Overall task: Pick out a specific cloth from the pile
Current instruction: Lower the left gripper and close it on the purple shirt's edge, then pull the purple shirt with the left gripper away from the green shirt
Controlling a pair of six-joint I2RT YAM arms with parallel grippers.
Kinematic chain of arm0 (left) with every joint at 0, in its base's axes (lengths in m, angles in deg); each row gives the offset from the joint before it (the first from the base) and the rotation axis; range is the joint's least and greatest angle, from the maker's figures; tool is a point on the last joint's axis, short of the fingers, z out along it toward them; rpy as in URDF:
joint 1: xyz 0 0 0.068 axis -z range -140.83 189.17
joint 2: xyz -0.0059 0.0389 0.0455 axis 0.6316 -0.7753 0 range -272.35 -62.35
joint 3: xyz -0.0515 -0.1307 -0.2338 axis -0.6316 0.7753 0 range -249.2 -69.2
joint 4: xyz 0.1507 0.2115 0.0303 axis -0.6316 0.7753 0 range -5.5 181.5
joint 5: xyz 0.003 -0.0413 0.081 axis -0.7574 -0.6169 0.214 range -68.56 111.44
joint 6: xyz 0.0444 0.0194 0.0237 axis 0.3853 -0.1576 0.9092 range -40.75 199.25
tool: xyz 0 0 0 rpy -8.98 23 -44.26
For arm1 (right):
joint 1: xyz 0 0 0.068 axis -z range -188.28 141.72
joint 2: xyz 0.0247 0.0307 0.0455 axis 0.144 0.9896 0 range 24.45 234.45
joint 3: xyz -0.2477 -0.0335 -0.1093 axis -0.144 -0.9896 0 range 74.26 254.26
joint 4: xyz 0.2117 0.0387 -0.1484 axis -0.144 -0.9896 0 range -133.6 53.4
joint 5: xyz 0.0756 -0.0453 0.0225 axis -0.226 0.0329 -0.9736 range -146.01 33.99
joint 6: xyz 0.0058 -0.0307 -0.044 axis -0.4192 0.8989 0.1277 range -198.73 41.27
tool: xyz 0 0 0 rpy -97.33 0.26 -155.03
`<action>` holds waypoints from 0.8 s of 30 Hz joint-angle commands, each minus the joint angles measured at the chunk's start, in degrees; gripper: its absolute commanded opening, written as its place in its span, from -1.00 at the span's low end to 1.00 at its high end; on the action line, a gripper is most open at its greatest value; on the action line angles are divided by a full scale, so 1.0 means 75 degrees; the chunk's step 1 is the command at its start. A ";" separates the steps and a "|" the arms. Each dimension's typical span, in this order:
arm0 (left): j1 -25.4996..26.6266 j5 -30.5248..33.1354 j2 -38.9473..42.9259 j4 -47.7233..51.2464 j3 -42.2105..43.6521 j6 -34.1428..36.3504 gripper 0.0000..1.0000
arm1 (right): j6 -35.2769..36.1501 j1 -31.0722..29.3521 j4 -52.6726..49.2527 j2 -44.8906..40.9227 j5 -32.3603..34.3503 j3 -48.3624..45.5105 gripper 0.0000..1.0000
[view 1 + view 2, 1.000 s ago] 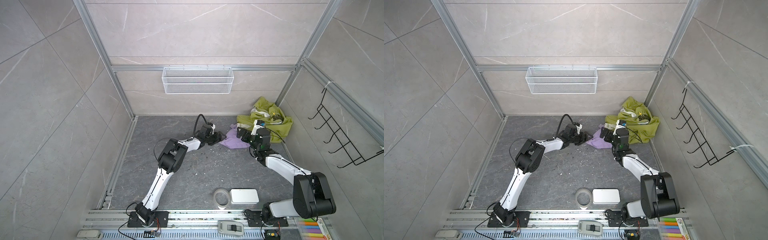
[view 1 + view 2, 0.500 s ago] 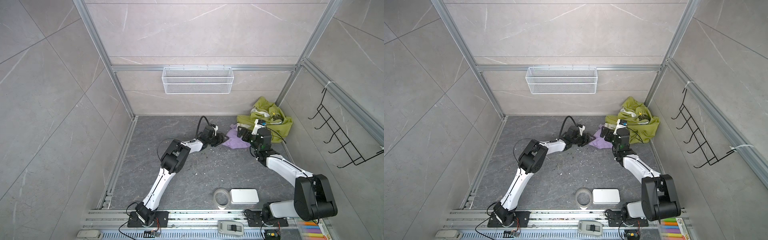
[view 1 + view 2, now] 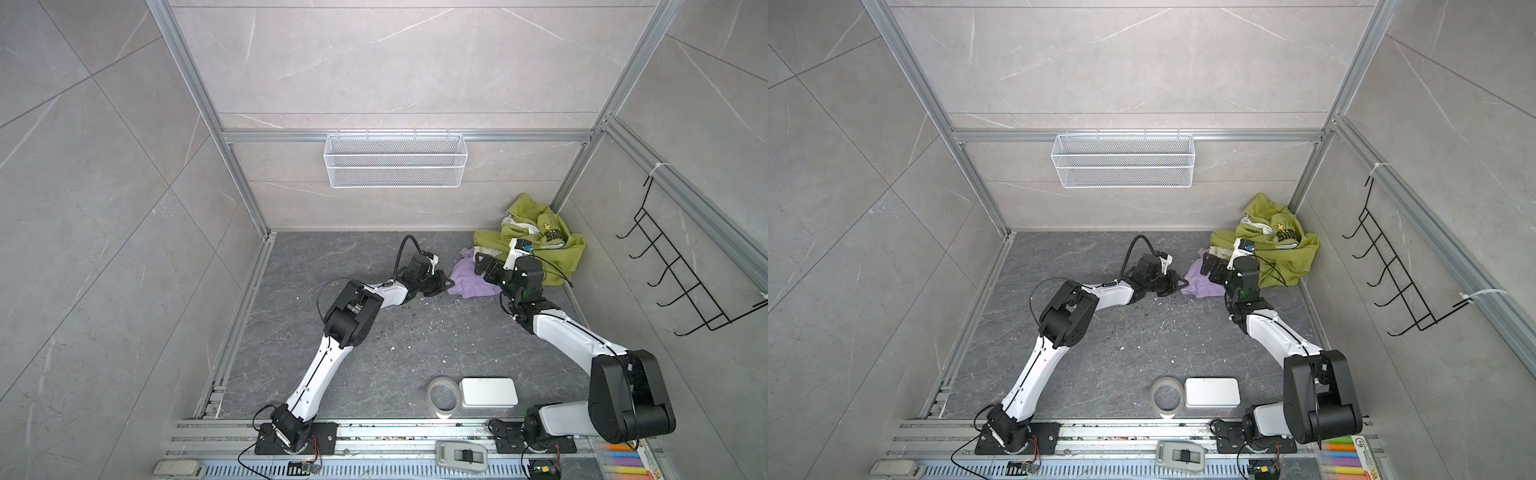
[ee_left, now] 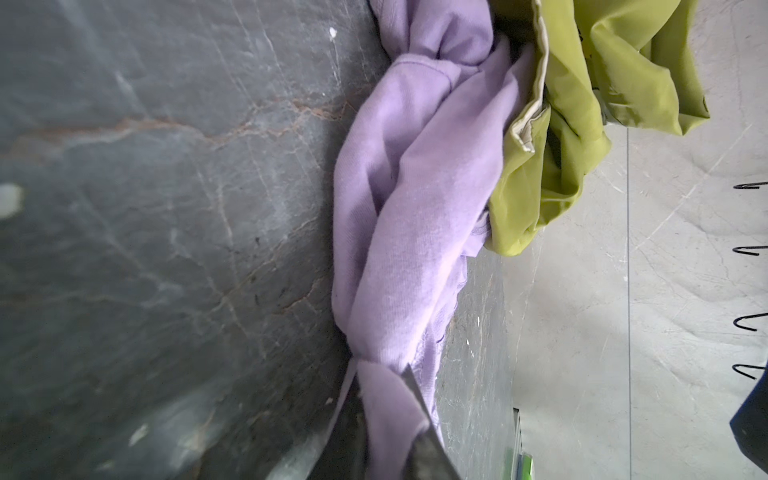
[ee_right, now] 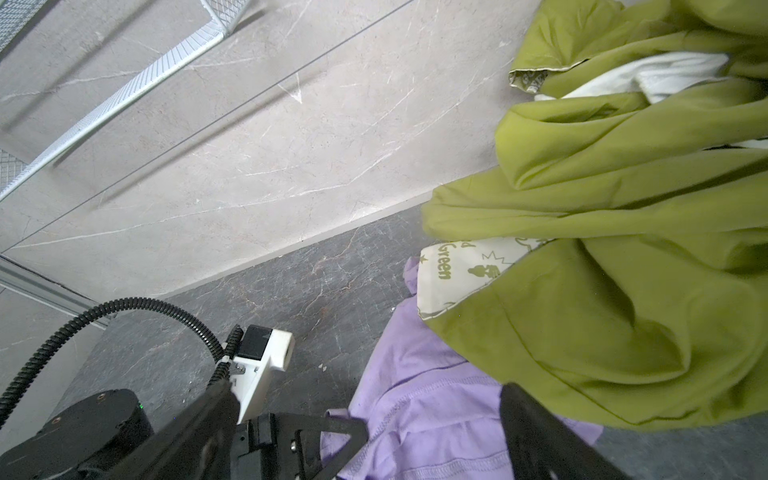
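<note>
The left gripper (image 3: 445, 285) is clamped tight on a bunched end of the lavender cloth (image 3: 471, 279), low against the dark stone floor (image 3: 415, 353). In the left wrist view its two dark fingers (image 4: 430, 459) pinch a twisted tail of the purple fabric between them. From that pinch the cloth (image 4: 415, 208) runs in long folds toward the pile (image 3: 540, 245) in the far right corner of the floor. There its far side is tucked under the hem of the olive-green garment (image 5: 623, 291). A white printed patch (image 5: 457, 266) on that garment lies right against the purple. The right gripper (image 3: 484, 266) hangs with its jaws spread wide and holds nothing. It is poised over the right side of the cloth, just beside the green hem, though whether its tips touch the fabric is hard to judge from above. In both top views the two grippers face each other across the cloth (image 3: 1200, 284), the left gripper (image 3: 1179, 285) at its near left end and the right gripper (image 3: 1212, 266) at the edge of the pile. The green garment (image 3: 1287, 253) is heaped against the back wall and the right wall, well apart from the tape roll (image 3: 441, 392) and the white box (image 3: 488, 391) near the front rail.
</note>
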 commanded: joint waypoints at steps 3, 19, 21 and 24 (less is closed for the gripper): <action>0.0012 -0.0235 0.0244 0.0021 -0.0241 0.0142 -0.87 | 0.0004 -0.0038 -0.0088 -0.0261 0.0109 0.0100 1.00; 0.0018 -0.0171 0.0644 0.0018 -0.0403 0.0251 -1.00 | 0.0119 -0.0046 -0.0205 -0.0550 0.0221 0.0012 1.00; 0.0012 -0.0166 0.0673 0.0021 -0.0423 0.0239 -1.00 | 0.0127 -0.0032 -0.0217 -0.0588 0.0225 0.0001 0.99; 0.0015 -0.0187 0.0725 -0.0008 -0.0458 0.0227 -1.00 | 0.0161 -0.0032 -0.0261 -0.0648 0.0226 0.0000 1.00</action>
